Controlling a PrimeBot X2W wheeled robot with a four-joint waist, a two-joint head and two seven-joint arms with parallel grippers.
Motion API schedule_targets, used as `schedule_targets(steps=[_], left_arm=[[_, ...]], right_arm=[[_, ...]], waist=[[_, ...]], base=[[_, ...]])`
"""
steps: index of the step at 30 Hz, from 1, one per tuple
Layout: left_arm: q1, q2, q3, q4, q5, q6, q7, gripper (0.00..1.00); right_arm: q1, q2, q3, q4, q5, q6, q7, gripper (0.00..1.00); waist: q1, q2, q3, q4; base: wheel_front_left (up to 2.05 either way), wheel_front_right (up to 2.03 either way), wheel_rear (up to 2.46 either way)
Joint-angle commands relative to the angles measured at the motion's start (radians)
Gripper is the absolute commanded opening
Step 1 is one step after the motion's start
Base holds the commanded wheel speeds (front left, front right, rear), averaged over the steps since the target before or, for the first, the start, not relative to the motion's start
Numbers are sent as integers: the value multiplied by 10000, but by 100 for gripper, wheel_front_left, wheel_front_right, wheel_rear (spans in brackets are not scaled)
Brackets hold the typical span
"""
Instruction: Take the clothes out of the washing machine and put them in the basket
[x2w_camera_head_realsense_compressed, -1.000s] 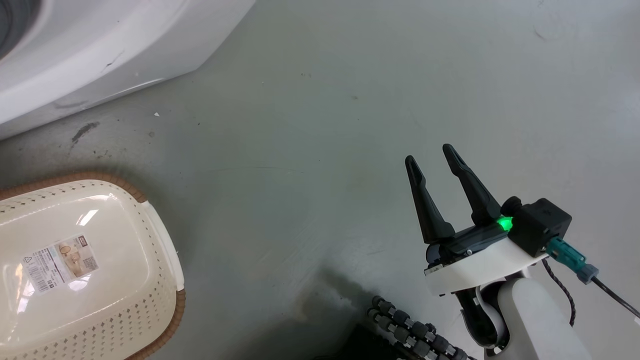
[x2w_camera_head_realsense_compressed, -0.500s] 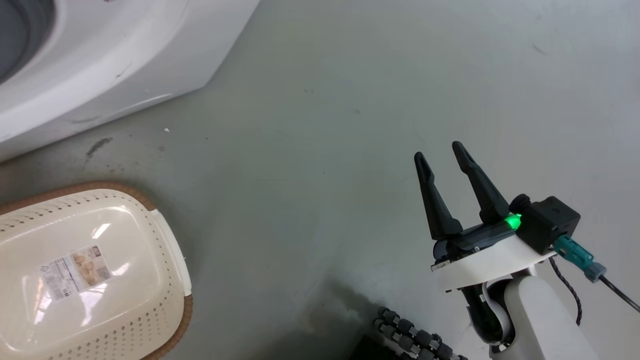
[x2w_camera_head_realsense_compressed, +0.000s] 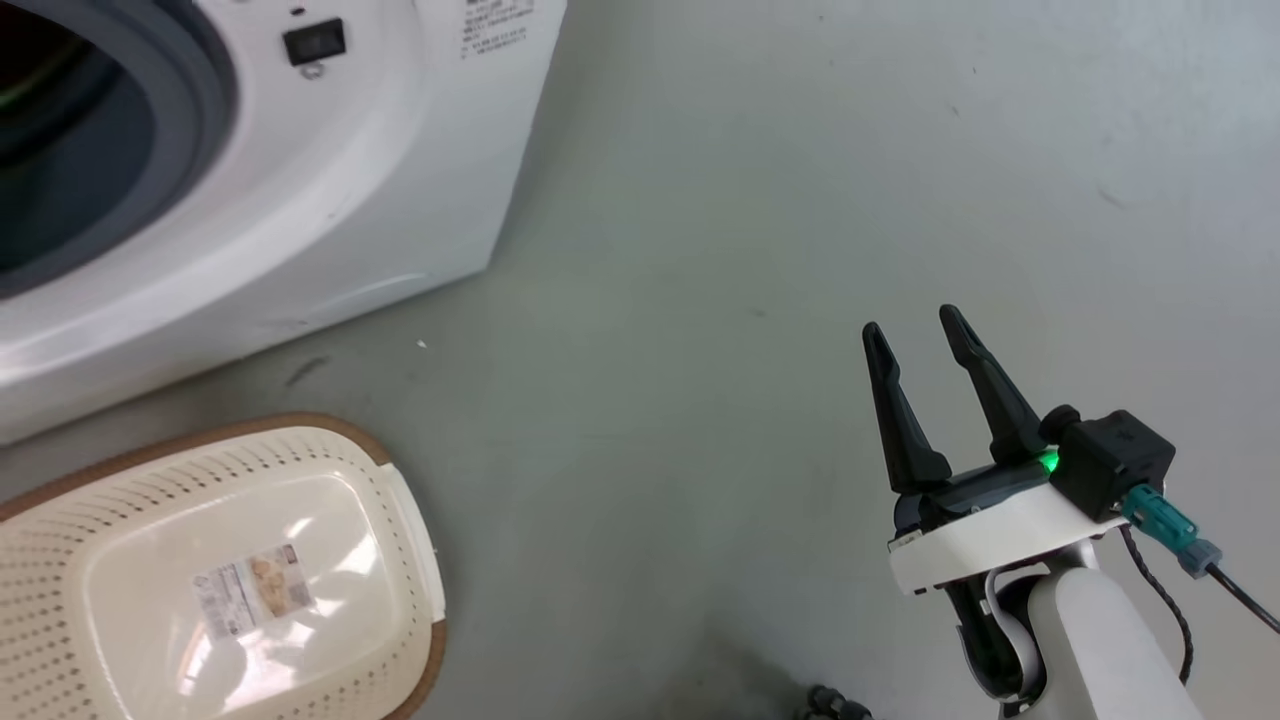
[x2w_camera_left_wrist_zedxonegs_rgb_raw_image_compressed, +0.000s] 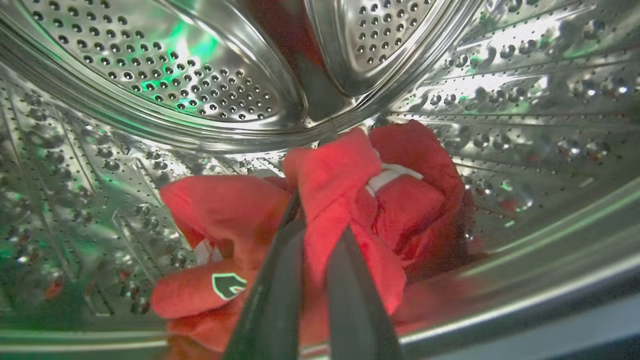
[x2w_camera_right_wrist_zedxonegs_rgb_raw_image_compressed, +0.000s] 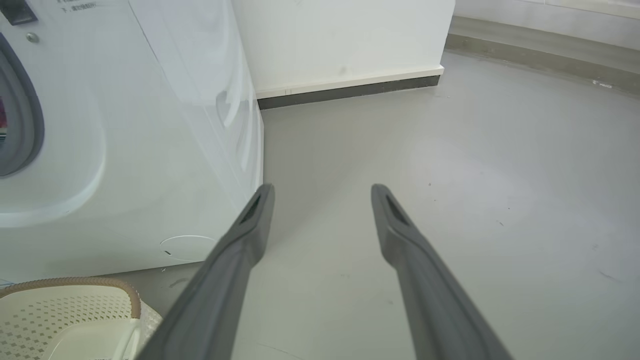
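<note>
L gripper (x2w_camera_left_wrist_zedxonegs_rgb_raw_image_compressed: 320, 215) is deep inside the steel drum (x2w_camera_left_wrist_zedxonegs_rgb_raw_image_compressed: 200, 75), fingers (x2w_camera_left_wrist_zedxonegs_rgb_raw_image_compressed: 272, 300) nearly together w/ a fold of the red clothes (x2w_camera_left_wrist_zedxonegs_rgb_raw_image_compressed: 415, 205) pinched btwn them. The fabric bunches up around and above the tips. Rest of the clothes lie heaped on the drum's lower wall, w/ white trim (x2w_camera_left_wrist_zedxonegs_rgb_raw_image_compressed: 390, 176) showing to the R of the fingers and a small dark badge (x2w_camera_left_wrist_zedxonegs_rgb_raw_image_compressed: 228, 285) on a lobe at lower L.

R gripper (x2w_camera_head_realsense_compressed: 909, 322) (x2w_camera_right_wrist_zedxonegs_rgb_raw_image_compressed: 324, 189) hangs over bare grey floor (x2w_camera_head_realsense_compressed: 750, 200), fingers spread wide, nothing btwn them, green light (x2w_camera_head_realsense_compressed: 1048, 462) lit at the wrist. It's well apart from both machine and basket.

Washing machine (x2w_camera_head_realsense_compressed: 330, 200) (x2w_camera_right_wrist_zedxonegs_rgb_raw_image_compressed: 150, 150) stands at upper L in head view, grey porthole ring (x2w_camera_head_realsense_compressed: 200, 110) visible, inside dark. Basket (x2w_camera_head_realsense_compressed: 60, 560) (x2w_camera_right_wrist_zedxonegs_rgb_raw_image_compressed: 65, 305) sits on the floor just in front of the machine, brown rim (x2w_camera_head_realsense_compressed: 200, 432) nearest it, label sticker (x2w_camera_head_realsense_compressed: 252, 590) showing on the base.
</note>
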Motion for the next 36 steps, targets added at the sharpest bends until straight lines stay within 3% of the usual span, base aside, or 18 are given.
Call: schedule_targets(steps=[1, 9, 15, 28, 36], left_arm=[[319, -240, 9, 251, -113, -32, -379, 0], [1182, -1333, 231, 1090, -717, -300, -1507, 0], [1804, -2054, 367, 659, -860, -461, -1683, 0], [3760, -3067, 889, -2706, -472, -192, -1688, 0], [5799, -3337, 909, -5410, -233, 346, -1675, 0]], right_arm=[[138, 8, -83, 77, -116, -8, -23, 100], [647, 8, -375, 375, -404, -7, -22, 100], [1007, 5, -629, 573, -702, -8, -22, 100], [1593, 6, -1260, 325, -1194, -8, 347, 100], [1926, 8, -1342, -7, -1324, -7, 582, 100]], waist=[[0, 0, -628, 331], [0, 0, -1881, 1071], [0, 0, -2854, 1733], [0, 0, -4077, 2902], [0, 0, -4567, 3304]], base=[[0, 0, 0], [0, 0, 0], [0, 0, 0], [0, 0, 0], [0, 0, 0]])
